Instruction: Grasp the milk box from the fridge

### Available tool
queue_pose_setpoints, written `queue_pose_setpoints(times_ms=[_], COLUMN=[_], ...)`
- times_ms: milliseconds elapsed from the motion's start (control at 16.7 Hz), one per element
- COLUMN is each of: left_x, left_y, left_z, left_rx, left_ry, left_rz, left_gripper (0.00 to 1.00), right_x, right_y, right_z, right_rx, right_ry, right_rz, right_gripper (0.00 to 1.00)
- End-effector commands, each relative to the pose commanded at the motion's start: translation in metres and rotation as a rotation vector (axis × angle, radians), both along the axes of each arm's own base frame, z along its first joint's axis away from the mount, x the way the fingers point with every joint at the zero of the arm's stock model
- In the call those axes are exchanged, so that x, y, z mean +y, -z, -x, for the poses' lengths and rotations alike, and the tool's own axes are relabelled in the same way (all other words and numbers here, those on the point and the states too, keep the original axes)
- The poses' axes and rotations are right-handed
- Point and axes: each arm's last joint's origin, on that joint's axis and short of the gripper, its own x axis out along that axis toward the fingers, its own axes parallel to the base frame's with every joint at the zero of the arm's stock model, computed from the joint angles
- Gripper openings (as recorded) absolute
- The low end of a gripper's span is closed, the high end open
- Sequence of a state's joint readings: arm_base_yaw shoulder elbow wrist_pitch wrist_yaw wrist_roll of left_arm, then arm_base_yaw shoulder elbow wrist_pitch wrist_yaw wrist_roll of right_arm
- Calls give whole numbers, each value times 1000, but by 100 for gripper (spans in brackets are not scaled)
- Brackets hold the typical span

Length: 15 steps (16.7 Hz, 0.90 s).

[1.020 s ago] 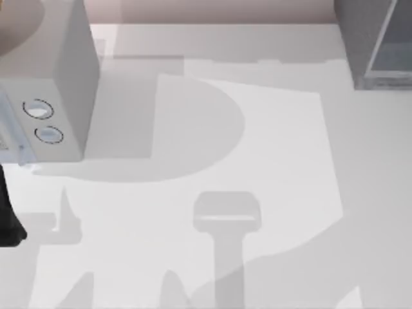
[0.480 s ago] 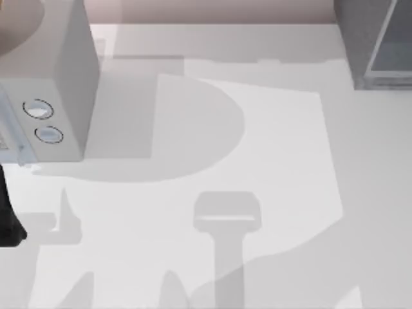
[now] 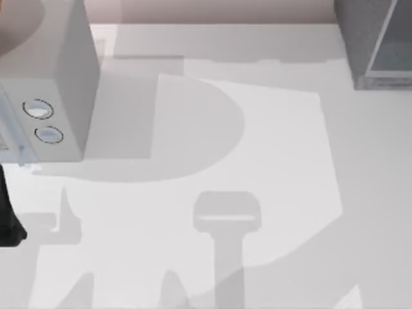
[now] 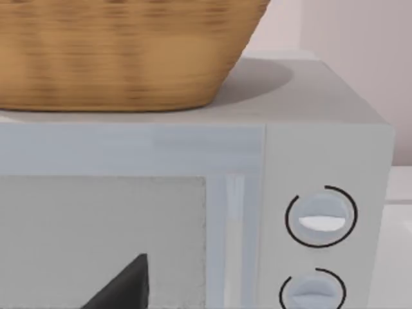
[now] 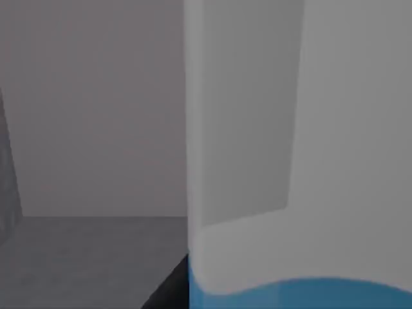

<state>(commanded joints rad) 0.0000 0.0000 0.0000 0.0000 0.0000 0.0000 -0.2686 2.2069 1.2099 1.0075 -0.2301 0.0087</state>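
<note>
The milk box (image 5: 296,161) is very close in the right wrist view, with its white folded top above a strip of its sky-blue side (image 5: 302,295). Beside its lower edge a dark finger (image 5: 168,291) of my right gripper shows, with grey inner walls behind. The fridge (image 3: 373,38) is a dark grey cabinet at the table's far right corner, with a pale frame and a blue-grey panel. My left arm (image 3: 8,219) is parked at the table's left edge, and a dark fingertip (image 4: 125,286) of it shows before the grey dial box.
A light grey box with two round dials (image 3: 42,119) stands at the far left, and a woven basket (image 4: 116,51) rests on top of it. Soft shadows of the arms lie across the white table (image 3: 270,141).
</note>
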Motion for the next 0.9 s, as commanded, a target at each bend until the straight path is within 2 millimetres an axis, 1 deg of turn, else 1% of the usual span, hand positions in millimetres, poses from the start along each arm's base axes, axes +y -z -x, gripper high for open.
queue_pose_setpoints(times_ms=[300,480,600,720,900], left_x=[0,0,0,0,0], left_y=[0,0,0,0,0], left_z=[0,0,0,0,0], left_rx=[0,0,0,0,0], left_ry=[0,0,0,0,0], left_rz=[0,0,0,0,0], left_gripper=[100,100,100,100,100], right_x=[0,0,1,0,0], right_y=[-29,-27,-30,-35,-30], right_z=[1,1,4,17,52], right_rx=[6,11,4,-9,8], right_ry=[0,-1,-3,-5,-2], right_rz=[-1,-4,-3,-1,-7], right_gripper=[0,0,0,0,0])
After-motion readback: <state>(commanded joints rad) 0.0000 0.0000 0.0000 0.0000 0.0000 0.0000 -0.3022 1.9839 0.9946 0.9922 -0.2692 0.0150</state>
